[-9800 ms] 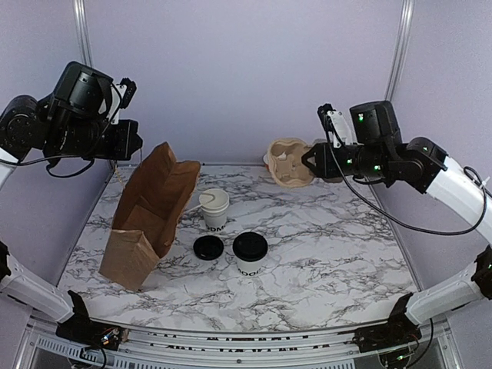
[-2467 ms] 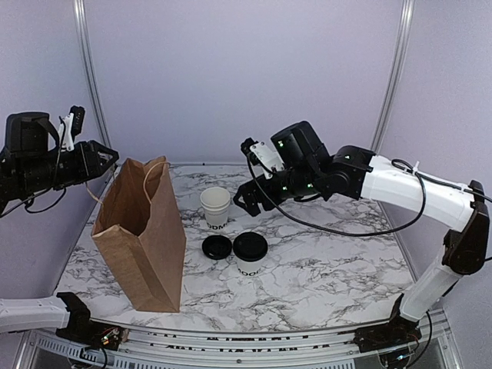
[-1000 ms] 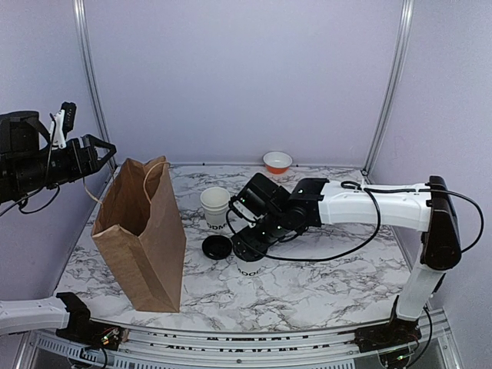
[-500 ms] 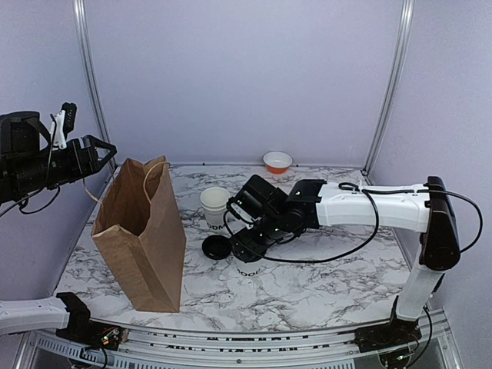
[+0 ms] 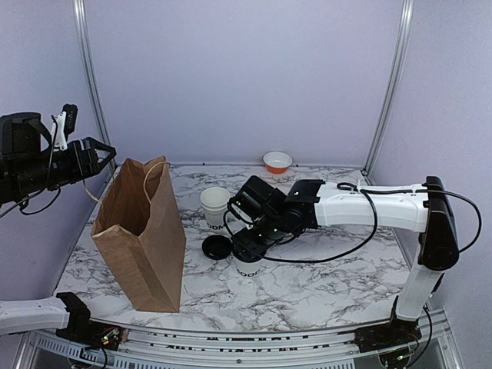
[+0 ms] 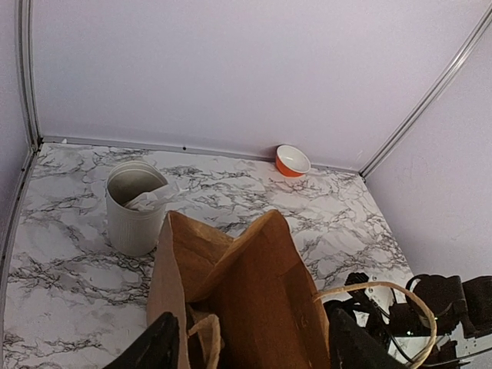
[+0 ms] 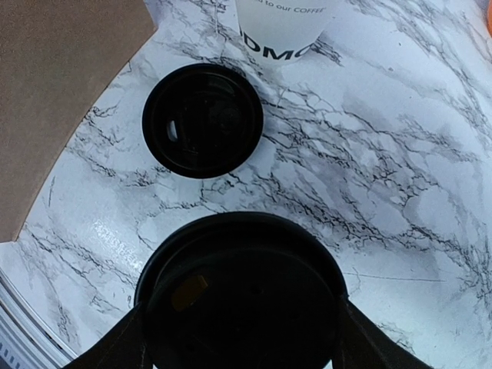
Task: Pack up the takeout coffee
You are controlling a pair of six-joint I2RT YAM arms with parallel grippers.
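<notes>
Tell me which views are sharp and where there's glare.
Top external: evenly lit and sharp, only soft shadows. Left wrist: sharp on the paper bag and beyond. Right wrist: the lidded cup is so close it looks soft, and glare whitens the marble table near the loose lid.

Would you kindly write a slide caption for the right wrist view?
Right gripper straddling the lidded takeout coffee, with a loose black lid and an open cup beyond on the marble table.

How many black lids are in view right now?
2. The loose lid lies on the table beside the open cup; the second lid caps the near cup, straddled by the right tool. The bag could hide more.
</notes>
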